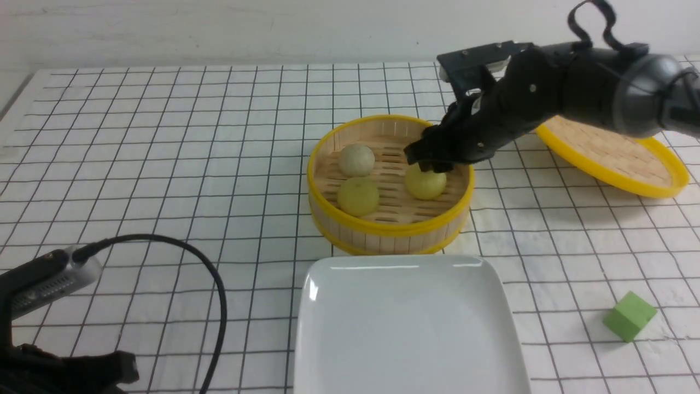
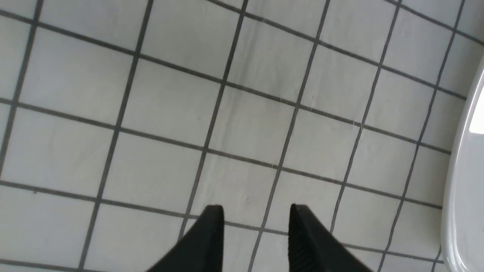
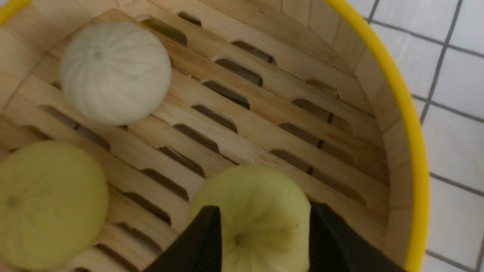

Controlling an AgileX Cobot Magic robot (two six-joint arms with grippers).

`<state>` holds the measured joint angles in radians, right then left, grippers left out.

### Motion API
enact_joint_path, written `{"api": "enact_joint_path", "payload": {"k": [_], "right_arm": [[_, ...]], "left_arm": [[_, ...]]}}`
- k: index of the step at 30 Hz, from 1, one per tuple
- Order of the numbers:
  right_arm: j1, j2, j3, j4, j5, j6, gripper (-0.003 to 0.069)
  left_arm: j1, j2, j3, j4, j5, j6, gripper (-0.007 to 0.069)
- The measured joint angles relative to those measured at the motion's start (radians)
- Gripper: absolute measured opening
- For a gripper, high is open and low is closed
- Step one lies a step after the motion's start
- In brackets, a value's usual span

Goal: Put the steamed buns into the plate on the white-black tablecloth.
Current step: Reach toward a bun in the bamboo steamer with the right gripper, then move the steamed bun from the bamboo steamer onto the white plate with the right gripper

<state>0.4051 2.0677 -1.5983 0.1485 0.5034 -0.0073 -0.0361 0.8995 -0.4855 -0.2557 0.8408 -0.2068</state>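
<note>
Checked tablecloth dominates left wrist view; right end effector straddles yellow-green bun.

White-black tablecloth spreads across the whole table. Sitting on it mid-table is the bamboo steamer, with the white plate just in front. The steamer's lid is off to the right, and a green cube sits front right.

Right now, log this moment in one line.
right pincer: open, astride yellow-green bun | left pincer: open above cloth | steamer: three buns inside | plate: no buns
</note>
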Motion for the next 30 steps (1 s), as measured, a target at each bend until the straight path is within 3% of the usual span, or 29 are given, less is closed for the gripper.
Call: {"api": "enact_joint_path", "payload": {"k": [3,6,9,14,18,24,26,30], "right_arm": [[0.000,0.030,-0.003,0.014,-0.006,0.007,0.0250],[0.000,0.027,-0.008,0.032,0.019,0.007,0.0087],[0.002,-0.036,0.000,0.037,0.118,0.002,0.0011],[0.020,-0.272,0.072,0.037,0.262,-0.018,0.0011],[0.058,-0.496,0.254,0.071,0.252,-0.009,0.0011],[0.172,-0.642,0.632,0.200,0.027,0.002,0.0011],[0.213,-0.620,0.768,0.229,-0.145,0.002,0.0018],[0.220,-0.555,0.848,0.232,-0.310,0.007,0.0047]], "left_arm": [[0.000,0.000,0.000,-0.007,-0.002,0.000,0.0274],[0.000,0.000,0.000,-0.018,-0.002,0.000,0.0275],[0.000,0.000,0.000,-0.020,-0.003,0.000,0.0275],[0.000,0.000,0.000,-0.020,-0.001,0.000,0.0275],[0.000,0.000,0.000,-0.021,0.000,0.000,0.0275],[0.000,0.000,0.000,-0.021,0.001,0.000,0.0275],[0.000,0.000,0.000,-0.021,0.001,0.000,0.0275],[0.000,0.000,0.000,-0.021,0.001,0.000,0.0275]]}}
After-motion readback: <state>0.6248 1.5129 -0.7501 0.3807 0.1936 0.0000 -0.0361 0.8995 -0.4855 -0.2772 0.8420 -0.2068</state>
